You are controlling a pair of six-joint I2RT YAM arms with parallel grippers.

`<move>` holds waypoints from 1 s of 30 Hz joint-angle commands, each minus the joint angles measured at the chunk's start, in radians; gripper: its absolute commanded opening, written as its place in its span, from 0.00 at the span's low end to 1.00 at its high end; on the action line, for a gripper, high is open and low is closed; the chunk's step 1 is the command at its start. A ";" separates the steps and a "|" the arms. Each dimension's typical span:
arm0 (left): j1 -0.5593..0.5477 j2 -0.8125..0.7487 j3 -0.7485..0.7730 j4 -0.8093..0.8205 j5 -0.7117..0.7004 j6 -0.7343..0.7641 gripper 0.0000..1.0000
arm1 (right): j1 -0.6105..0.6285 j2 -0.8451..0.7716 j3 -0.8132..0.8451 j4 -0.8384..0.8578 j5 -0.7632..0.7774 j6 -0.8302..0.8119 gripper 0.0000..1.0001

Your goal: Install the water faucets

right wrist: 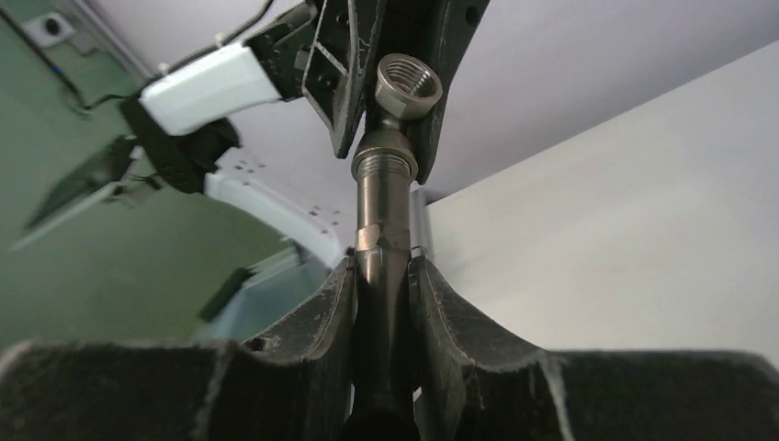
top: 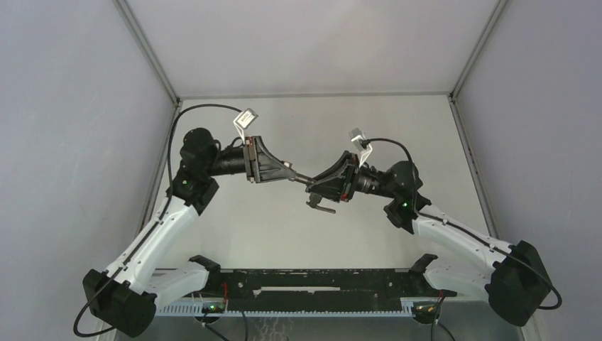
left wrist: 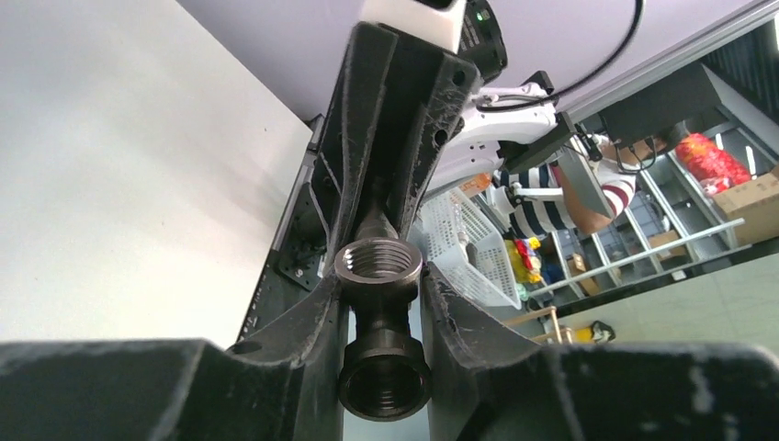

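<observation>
Two arms meeting in mid-air above the pale bench [top: 284, 121], read from left to right. The left arm [top: 152, 241] rises close to the bench's left edge and the left side wall [top: 71, 142], with little room on its outer side. The left claw [top: 289, 172] is pinched on the short fitting [left wrist: 378, 266], with one of its two threaded mouths clear of the fingers [left wrist: 317, 317] and the other between them. At the centre, the fitting's side port touches the threaded end of the stem [right wrist: 381, 211]; how far the thread has entered cannot be told. Both parts hang well above the bench, touching nothing else. The right claw [top: 312, 186] is clamped on the stem's shaft, and the thin lever handle [top: 321, 207] juts below this claw. The right arm [top: 454, 238] keeps somewhat more clearance from the right side wall [top: 539, 142]. Bare bench stretches behind the claws to the back wall [top: 312, 42], and in front of them to the black rail [top: 305, 284] along the near edge.
</observation>
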 commanded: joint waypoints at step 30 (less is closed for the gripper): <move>-0.351 -0.321 -0.244 -0.237 -0.459 1.160 0.00 | -0.176 0.417 0.391 0.038 -0.483 1.109 0.00</move>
